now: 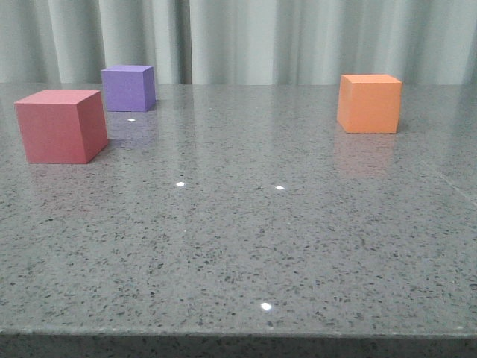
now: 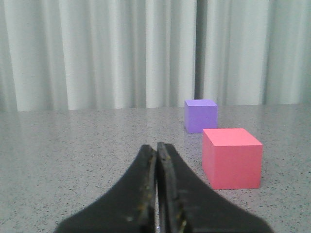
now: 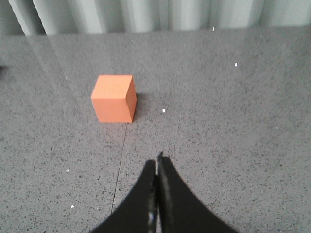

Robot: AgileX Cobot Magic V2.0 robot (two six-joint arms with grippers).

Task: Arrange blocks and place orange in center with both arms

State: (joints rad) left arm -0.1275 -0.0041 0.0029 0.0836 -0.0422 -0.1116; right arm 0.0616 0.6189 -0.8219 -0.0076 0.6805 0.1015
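Pale pleated curtains (image 1: 298, 37) hang behind a grey speckled stone-look tabletop (image 1: 246, 246) that carries only three matte foam-like cubes. In the front view the plain orange cube with sharp edges (image 1: 369, 103) stands alone at about two o'clock from the table's middle, well apart from the other two; the pinkish-red cube (image 1: 61, 125) sits at about ten o'clock, and the purple cube (image 1: 128, 87) is just behind it, near but not touching. Neither arm shows in the front view. The left gripper (image 2: 156, 153) has its dark fingers pressed together on nothing, with the red and purple cubes ahead of it at about one o'clock. The right gripper (image 3: 158, 162) is likewise closed and empty, the orange cube (image 3: 114, 98) ahead at about eleven o'clock. The work looks not yet begun. For a clean first pick, the right fingers should spread wider than the cube before descending, line up square to two flat faces, and close at mid-height so the soft foam does not twist.
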